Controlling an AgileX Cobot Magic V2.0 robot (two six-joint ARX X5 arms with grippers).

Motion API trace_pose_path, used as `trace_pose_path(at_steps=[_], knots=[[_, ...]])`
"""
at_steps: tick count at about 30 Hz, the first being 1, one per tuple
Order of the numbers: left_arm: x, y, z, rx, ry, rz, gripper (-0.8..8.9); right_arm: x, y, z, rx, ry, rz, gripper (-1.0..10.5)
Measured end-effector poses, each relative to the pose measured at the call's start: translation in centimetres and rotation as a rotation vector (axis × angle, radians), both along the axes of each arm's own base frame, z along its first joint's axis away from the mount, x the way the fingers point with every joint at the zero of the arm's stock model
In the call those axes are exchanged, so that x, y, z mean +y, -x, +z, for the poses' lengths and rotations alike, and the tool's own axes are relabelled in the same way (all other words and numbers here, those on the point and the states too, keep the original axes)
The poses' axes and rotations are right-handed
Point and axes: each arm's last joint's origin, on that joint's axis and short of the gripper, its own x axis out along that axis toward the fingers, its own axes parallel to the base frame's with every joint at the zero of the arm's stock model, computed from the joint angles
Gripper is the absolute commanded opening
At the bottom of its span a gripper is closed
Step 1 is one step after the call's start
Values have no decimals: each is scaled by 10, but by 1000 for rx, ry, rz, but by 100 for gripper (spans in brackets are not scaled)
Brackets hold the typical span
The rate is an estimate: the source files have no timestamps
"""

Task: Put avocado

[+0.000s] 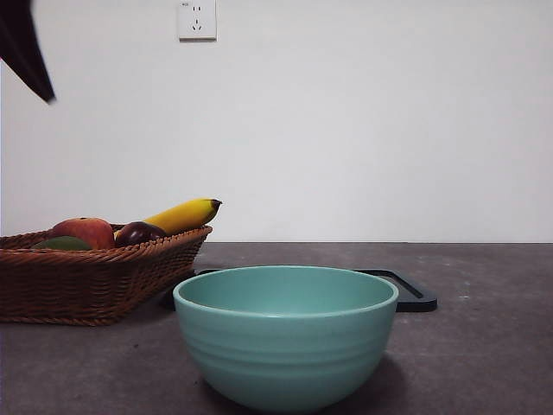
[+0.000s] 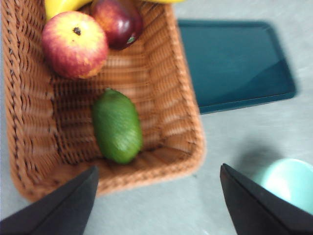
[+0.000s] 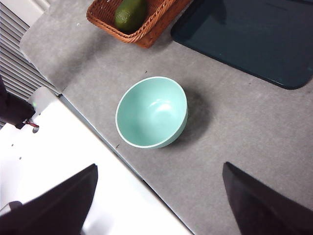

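Above the basket: my left gripper (image 2: 159,205) hangs with jaws spread wide, nothing between them; in the front view only a black tip shows at the upper left of the frame
Right gripper: mine too (image 3: 159,205), jaws parted and empty, high over the table's near edge
Avocado: (image 2: 117,126) lies on the floor of the wicker basket (image 2: 186,93), at the end nearest my left jaws, apart from the other fruit; upper middle of the right wrist frame
Apple: red (image 2: 74,44), upper left of the left wrist frame; touching the plum (image 2: 119,22)
Banana: (image 1: 185,214) lies on the basket's far rim
Bowl: mint green (image 1: 286,333), empty, lower centre of the front frame; beside the basket
Tray: dark (image 2: 234,63), flat on the grey table (image 3: 254,127), just beside the basket
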Motion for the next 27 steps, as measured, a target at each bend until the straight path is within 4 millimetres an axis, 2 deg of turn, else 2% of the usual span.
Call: trace_pose_path(at_steps=[5, 13, 20, 27], knots=[[-16, -34, -13, 26, -113, 26, 403, 0, 0, 0, 0, 0, 0, 410], [-31, -72, -49, 99, -239, 50, 403, 0, 0, 0, 0, 0, 0, 410], [-38, -92, -76, 130, -267, 39, 403, 0, 0, 0, 2, -2, -2, 410], [-41, -103, -98, 185, -289, 28, 403, 0, 0, 0, 6, -3, -5, 410]])
